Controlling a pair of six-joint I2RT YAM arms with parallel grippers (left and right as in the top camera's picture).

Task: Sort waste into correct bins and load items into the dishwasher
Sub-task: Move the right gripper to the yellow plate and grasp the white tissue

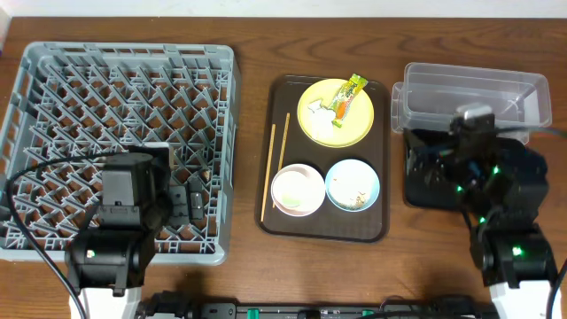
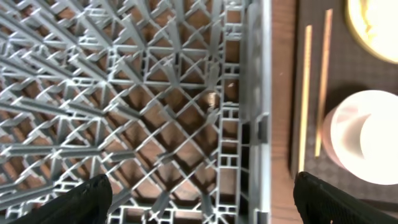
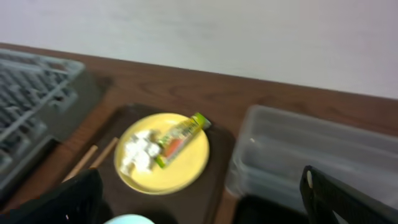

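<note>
A dark brown tray point(image 1: 376, 221) holds a yellow plate point(image 1: 358, 126) with a green wrapper point(image 1: 351, 94) and white scraps, a pink bowl point(image 1: 298, 190), a blue bowl point(image 1: 353, 184) and two wooden chopsticks point(image 1: 269, 168). The grey dishwasher rack point(image 1: 115, 97) stands at the left. My left gripper point(image 2: 200, 202) is open and empty over the rack's right edge. My right gripper point(image 3: 199, 202) is open and empty, above the black bin point(image 1: 425, 173), facing the yellow plate point(image 3: 163, 152) and wrapper point(image 3: 180, 134).
A clear plastic bin point(image 1: 474, 93) stands at the back right, behind the black bin. The rack's right wall point(image 2: 261, 112) lies between my left fingers and the chopsticks point(image 2: 306, 93). The pink bowl point(image 2: 367, 137) shows at the right of the left wrist view.
</note>
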